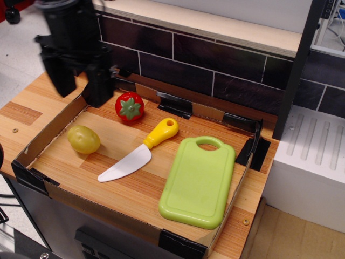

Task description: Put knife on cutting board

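The knife (138, 152) lies flat in the middle of the wooden tray, its white blade pointing front-left and its yellow handle pointing back-right. The light green cutting board (199, 182) lies just right of it, bare, with its handle hole at the back. My black gripper (82, 91) hangs open and empty over the tray's back-left corner, well left of and behind the knife. Its two fingers (99, 83) point downward, wide apart.
A red toy strawberry (129, 107) sits near the back wall, close to the right of my gripper. A yellow-green round fruit (83, 139) lies at the left. The tray's low cardboard walls (47, 134) ring the work area. A dark tiled wall stands behind.
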You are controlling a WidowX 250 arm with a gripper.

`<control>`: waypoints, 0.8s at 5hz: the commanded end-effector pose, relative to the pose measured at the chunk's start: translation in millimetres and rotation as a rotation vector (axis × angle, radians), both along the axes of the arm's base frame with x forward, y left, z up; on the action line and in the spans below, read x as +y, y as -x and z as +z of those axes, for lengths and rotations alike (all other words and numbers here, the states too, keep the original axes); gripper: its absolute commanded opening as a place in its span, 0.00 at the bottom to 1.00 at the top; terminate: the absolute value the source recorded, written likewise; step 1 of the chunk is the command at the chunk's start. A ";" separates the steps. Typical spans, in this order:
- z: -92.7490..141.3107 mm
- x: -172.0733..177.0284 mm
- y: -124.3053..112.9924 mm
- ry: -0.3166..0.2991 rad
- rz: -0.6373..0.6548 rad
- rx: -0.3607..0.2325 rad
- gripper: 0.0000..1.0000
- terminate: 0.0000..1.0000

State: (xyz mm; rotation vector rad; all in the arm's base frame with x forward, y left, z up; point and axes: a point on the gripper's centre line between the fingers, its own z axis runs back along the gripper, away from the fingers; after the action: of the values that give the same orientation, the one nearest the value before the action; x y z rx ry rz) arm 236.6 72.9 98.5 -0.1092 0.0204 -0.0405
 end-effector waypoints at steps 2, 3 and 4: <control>-10.3 -36.3 -35.1 -0.024 -0.244 -0.136 1.00 0.00; -21.5 -46.6 -35.2 -0.038 -0.254 -0.167 1.00 0.00; -30.2 -52.6 -39.2 -0.016 -0.256 -0.153 1.00 0.00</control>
State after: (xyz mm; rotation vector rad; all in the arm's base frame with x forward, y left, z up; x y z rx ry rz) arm 274.6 17.7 58.4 -0.0980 -0.0864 -0.2965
